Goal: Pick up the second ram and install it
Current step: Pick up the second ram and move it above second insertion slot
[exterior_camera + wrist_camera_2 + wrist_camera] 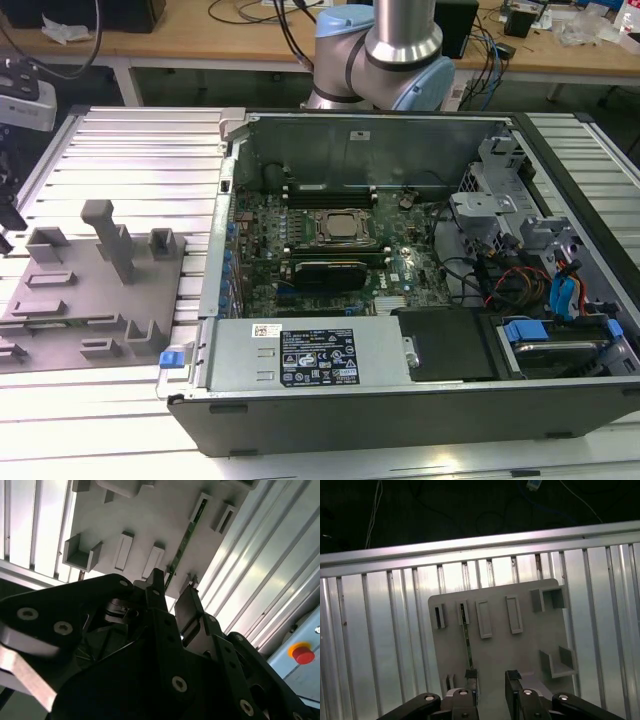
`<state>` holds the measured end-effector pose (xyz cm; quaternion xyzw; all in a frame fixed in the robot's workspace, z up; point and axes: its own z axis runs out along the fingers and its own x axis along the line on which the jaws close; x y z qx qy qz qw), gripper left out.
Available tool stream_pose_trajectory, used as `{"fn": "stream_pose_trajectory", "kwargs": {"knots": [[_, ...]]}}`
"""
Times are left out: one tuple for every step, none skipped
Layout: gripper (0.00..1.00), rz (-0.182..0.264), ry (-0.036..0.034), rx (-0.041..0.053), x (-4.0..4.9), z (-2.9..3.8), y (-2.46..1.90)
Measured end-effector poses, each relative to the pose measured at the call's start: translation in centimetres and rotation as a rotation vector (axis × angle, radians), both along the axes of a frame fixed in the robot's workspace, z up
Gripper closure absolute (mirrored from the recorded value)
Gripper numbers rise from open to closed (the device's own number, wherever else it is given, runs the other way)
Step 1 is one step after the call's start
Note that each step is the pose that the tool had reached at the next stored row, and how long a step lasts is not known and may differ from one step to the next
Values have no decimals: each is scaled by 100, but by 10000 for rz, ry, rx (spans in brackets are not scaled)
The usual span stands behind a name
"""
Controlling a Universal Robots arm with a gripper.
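The second ram [468, 642] is a thin green stick standing on edge in a slot of the grey holder plate [520, 655]. It is also seen as a narrow dark-green strip [186, 537] in the second wrist view. My gripper [492, 681] hangs above the plate's near end, open, with nothing between its fingers. The stick's near end lies in line with one fingertip [471, 677] rather than in the gap. In the second wrist view the gripper [172, 587] shows the same spread, and the stick ends just past one finger [158, 582].
The holder plate [90, 300] lies on a ribbed metal table [130, 150], at the exterior view's left. The open computer case [400, 400] stands beside it, with its processor socket [335, 228] and black expansion card [325, 270]. A red button [302, 654] sits off the table edge.
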<state>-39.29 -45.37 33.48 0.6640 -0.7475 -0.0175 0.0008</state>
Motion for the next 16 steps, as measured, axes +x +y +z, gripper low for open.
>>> {"fn": "stream_pose_trajectory", "kwargs": {"knots": [[64, 0, 1, 0, 0, -14, 0], [64, -1, 0, 0, 0, -27, 0], [64, 0, 0, 0, 0, -38, 0], [64, 0, 0, -1, 0, -52, 0], [64, 0, 0, 0, 0, -76, 0], [64, 0, 0, 0, 0, -92, 0], [64, 0, 1, 0, 0, -107, 0], [64, 0, 1, 0, 0, -125, 0], [64, 0, 0, 1, 0, -140, 0], [64, 0, 0, 0, 0, -148, 0], [64, 0, 0, 0, 0, -156, 0], [64, 0, 0, 0, 0, -181, 0], [64, 0, 1, 0, 0, -191, 0], [64, 0, 0, 0, 0, -203, 0], [64, 0, 0, 0, 0, -212, 0], [64, 0, 1, 0, 0, -222, 0]]}}
